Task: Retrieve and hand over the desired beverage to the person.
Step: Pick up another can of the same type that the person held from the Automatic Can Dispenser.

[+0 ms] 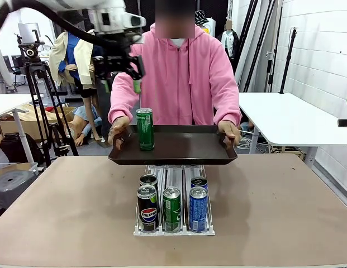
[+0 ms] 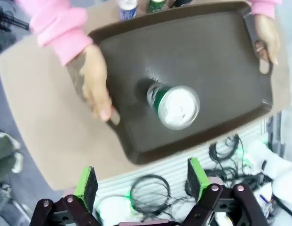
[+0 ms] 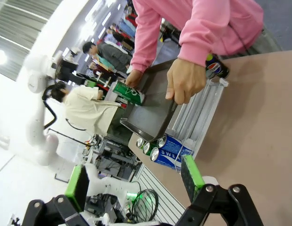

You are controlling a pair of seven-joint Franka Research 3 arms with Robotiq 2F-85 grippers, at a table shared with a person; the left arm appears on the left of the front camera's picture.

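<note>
All share the tray [image 1: 184, 146]: front faces it, the person [image 1: 184, 78] behind; left wrist overhead, seemingly close; right wrist sidelong.

So the left arm [image 1: 114, 19] is shiny white with a fat black cable [image 1: 61, 20] looping off it, and the left gripper [image 2: 142, 181] and right gripper [image 3: 134, 181] are both black linkages with bright green pads [image 2: 87, 184]. The person [image 1: 184, 78] wears a pink zip hoodie over a white shirt.
</note>
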